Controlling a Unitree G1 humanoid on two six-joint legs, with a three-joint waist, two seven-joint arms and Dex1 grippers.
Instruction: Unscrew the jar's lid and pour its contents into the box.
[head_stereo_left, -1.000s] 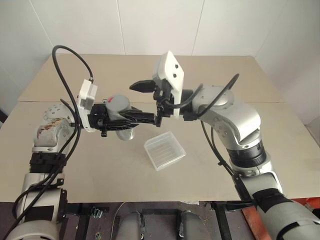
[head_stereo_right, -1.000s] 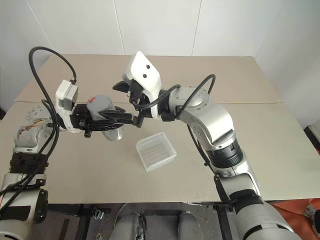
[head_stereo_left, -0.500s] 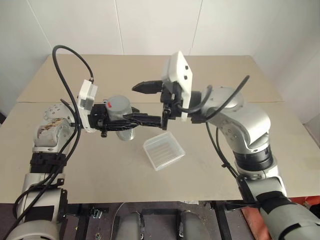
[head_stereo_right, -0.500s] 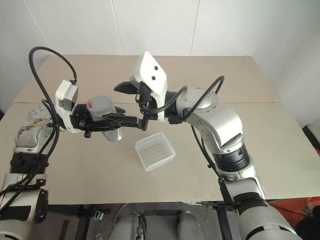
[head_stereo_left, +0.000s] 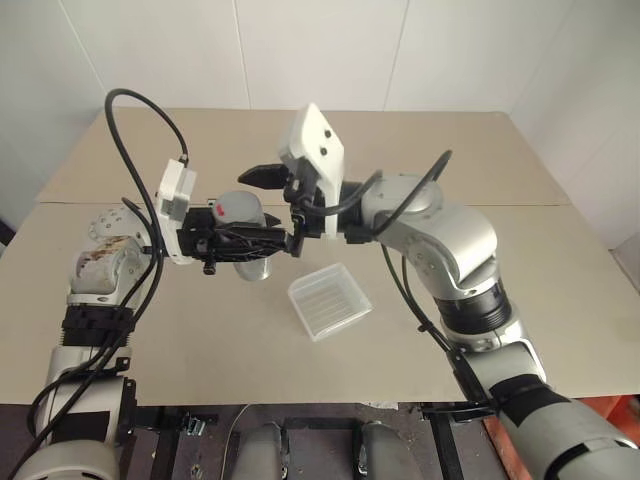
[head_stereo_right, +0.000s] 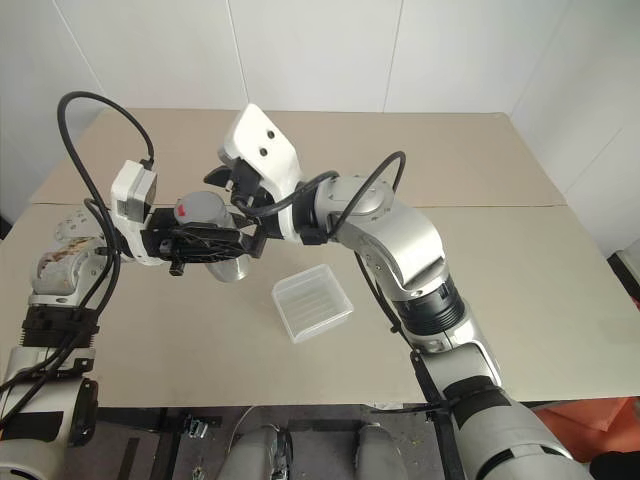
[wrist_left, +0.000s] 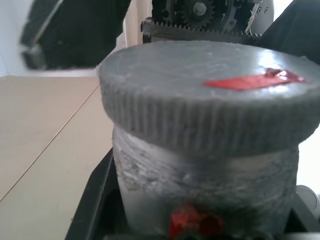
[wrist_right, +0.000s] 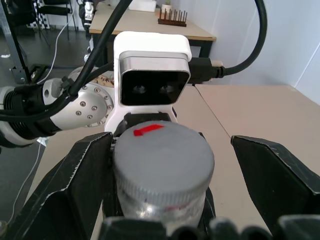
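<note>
Compared with one second ago, the right gripper (head_stereo_left: 268, 205) is now lying further toward the robot's left, so its spread fingers are standing on both sides of the lid (head_stereo_left: 238, 206); the jar (head_stereo_left: 243, 240) and the box (head_stereo_left: 329, 301) are resting where they were.

From the head views, the left gripper (head_stereo_left: 262, 238) is reaching in level from 9 o'clock and is clenched on the jar, holding it upright above the table (head_stereo_left: 520, 250). The grey lid, with a red mark on top, is sitting on the jar. The box is lying on the table at about 5 o'clock from the jar, apart from it.

From the left wrist view, the lid (wrist_left: 210, 95) is sitting on the jar (wrist_left: 205, 190), with a red strip on its flat top. The contents cannot be made out.

From the right wrist view, the right gripper's fingers (wrist_right: 75, 185) are standing wide, released, one at 9 o'clock and one at 3 o'clock of the lid (wrist_right: 162, 155). Whether the 9 o'clock finger is touching the lid, I cannot tell; the 3 o'clock finger is standing apart from it.
</note>
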